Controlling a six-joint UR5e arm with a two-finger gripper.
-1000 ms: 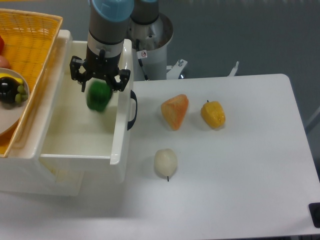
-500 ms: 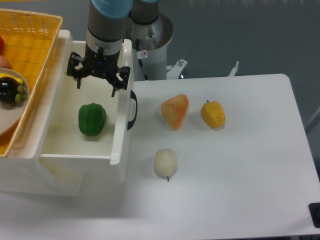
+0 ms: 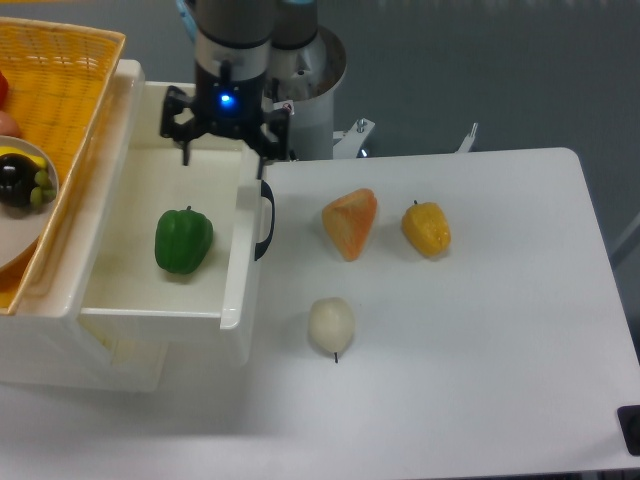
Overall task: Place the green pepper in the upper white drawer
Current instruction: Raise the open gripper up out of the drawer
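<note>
the green pepper (image 3: pixel 183 241) lies on the floor of the upper white drawer (image 3: pixel 170 285), stem side up, near the middle and clear of all four walls. by my reading the placement itself is done; what remains, if anything, is for the arm to get clear of the drawer.

the gripper (image 3: pixel 226 150) hangs above the far right corner of the drawer with its fingers spread apart and nothing between them. a blue light shows on its body. it is well apart from the pepper.

edges noted: the drawer stands pulled out, its front wall with the black handle (image 3: pixel 265 219) facing the table (image 3: pixel 480 330). the right finger sits close above that wall's far end, so any sideways move low down could catch the rim; lifting straight up looks the safer way out. the yellow woven basket (image 3: pixel 55 90) stands on the cabinet top, left of the drawer, and narrows the room there.

on the table, the orange wedge (image 3: pixel 349 222), the yellow pepper (image 3: pixel 426 228) and a pale round piece (image 3: pixel 331 325) lie well apart from the drawer, with open surface to the right of them.
</note>
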